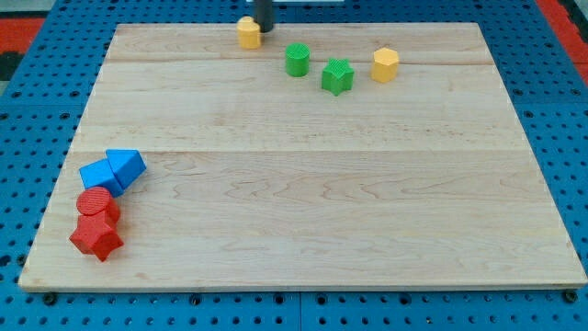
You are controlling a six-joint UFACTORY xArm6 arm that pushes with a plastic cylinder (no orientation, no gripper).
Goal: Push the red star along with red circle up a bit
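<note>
The red star (96,238) lies near the board's bottom left corner. The red circle (97,205) sits just above it and touches it. My tip (264,28) is at the view's top edge, far from both red blocks, right beside a yellow block (248,32).
Two blue blocks (100,175) (126,167) lie touching just above the red circle. A green circle (297,60), a green star (337,76) and a yellow hexagon (385,65) stand at the top middle. The wooden board (303,184) lies on a blue pegboard.
</note>
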